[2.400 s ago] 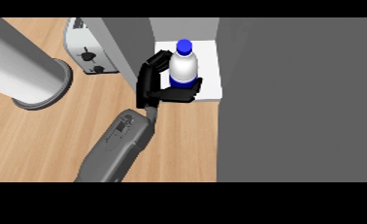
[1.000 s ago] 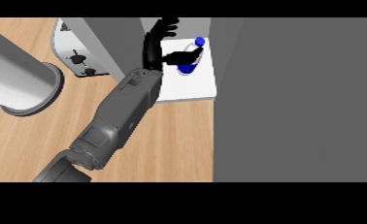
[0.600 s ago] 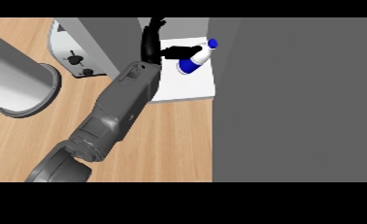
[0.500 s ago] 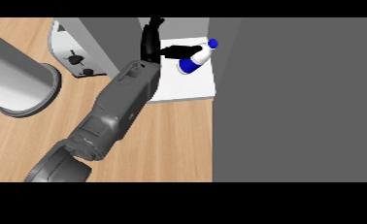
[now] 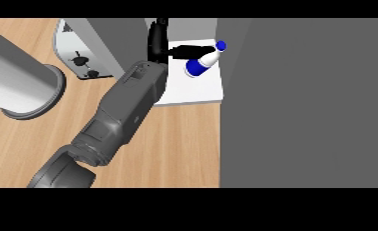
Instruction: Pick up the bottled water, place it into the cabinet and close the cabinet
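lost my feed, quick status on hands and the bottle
Left hand open beside bottled water. Bottle tipped over on cabinet shelf. Right hand out of view. Cabinet unclosed.

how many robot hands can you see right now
1. One black hand reaches onto the white cabinet shelf, its thumb beside the tilted water bottle. By the arm's position it looks like the left hand, though that is a judgement. The other hand is out of view.

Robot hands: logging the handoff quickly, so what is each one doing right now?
Right robot hand: not in view.
Left robot hand: open, fingers straight, thumb reaching toward the tilted bottled water.
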Action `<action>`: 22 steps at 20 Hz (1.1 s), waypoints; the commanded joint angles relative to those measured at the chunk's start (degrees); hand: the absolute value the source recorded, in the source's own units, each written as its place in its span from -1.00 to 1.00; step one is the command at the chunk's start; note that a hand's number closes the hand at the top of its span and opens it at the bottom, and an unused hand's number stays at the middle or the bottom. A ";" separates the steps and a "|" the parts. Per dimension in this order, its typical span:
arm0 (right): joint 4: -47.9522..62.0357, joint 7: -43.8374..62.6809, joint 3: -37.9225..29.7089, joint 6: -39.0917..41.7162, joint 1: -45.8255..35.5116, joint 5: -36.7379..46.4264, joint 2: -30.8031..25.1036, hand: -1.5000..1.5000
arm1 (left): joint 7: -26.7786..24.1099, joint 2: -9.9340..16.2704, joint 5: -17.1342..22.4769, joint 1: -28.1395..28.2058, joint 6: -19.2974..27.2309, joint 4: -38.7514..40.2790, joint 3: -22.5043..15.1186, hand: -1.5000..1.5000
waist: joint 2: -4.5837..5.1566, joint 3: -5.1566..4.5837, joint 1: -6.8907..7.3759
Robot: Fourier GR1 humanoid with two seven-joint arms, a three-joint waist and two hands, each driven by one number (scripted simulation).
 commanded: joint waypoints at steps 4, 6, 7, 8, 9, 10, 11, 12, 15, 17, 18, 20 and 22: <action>-7.04 2.94 0.55 -2.65 0.19 0.15 2.14 -1.00 | -1.29 -0.18 4.39 0.59 -2.38 -3.45 -1.02 -1.00 | -0.49 0.04 0.27; -7.57 4.81 -0.25 -4.61 -1.89 -0.70 -0.32 -1.00 | -3.08 -0.18 5.68 3.21 -2.14 -5.02 -3.37 -1.00 | -0.45 0.01 0.29; -5.45 3.91 -0.04 -2.55 -1.87 -0.70 0.38 -1.00 | -1.68 -0.18 7.36 2.61 -1.04 -6.24 -4.01 -1.00 | -0.58 0.06 0.18; -7.80 4.57 -0.63 -3.11 0.11 -0.09 0.87 -1.00 | -2.83 -0.18 7.86 4.94 -0.40 -8.66 -5.30 -1.00 | -0.92 0.04 0.58; -9.13 4.89 -2.72 -3.16 2.10 -2.67 0.57 -1.00 | -3.07 -0.18 7.17 4.49 -1.44 -7.78 -4.27 -1.00 | -0.89 0.03 1.07; -9.16 4.30 -0.05 -3.49 0.85 0.39 2.66 -1.00 | -2.48 -0.18 9.22 7.30 -0.72 -11.34 -7.59 -1.00 | -1.09 0.04 0.93; -9.25 5.39 -0.82 -4.54 0.41 -1.33 1.47 -1.00 | -3.02 -0.18 10.23 8.69 -1.01 -11.59 -8.18 -1.00 | -0.91 0.02 1.01; -6.82 4.42 -1.38 -3.14 -0.58 0.18 1.52 -1.00 | -1.36 -0.18 11.42 9.54 -0.34 -15.29 -9.77 -1.00 | -1.20 0.06 1.70; -8.96 5.20 2.63 -5.89 -0.95 3.89 4.47 -1.00 | -0.99 -0.18 12.39 16.04 -1.17 -21.81 -15.83 -1.00 | -1.55 0.04 2.78; -8.56 5.33 -1.62 -4.21 0.58 -0.72 1.87 -1.00 | 0.54 -0.18 14.79 19.22 1.38 -27.14 -19.14 -1.00 | -1.65 0.04 2.42; -9.64 6.15 -0.08 -5.25 0.30 1.63 3.23 -1.00 | 0.59 -0.18 14.03 19.51 0.62 -28.17 -18.54 -1.00 | -1.47 0.05 3.16; -11.83 6.70 -0.70 -6.78 0.28 0.99 2.75 -1.00 | 0.47 -0.18 14.36 23.61 2.90 -32.94 -21.99 -1.00 | -1.58 0.01 3.32; -9.98 7.02 -2.90 -5.91 0.93 -2.96 1.51 -1.00 | 0.82 -0.18 14.06 28.15 2.74 -37.65 -23.49 -1.00 | -1.62 0.04 3.93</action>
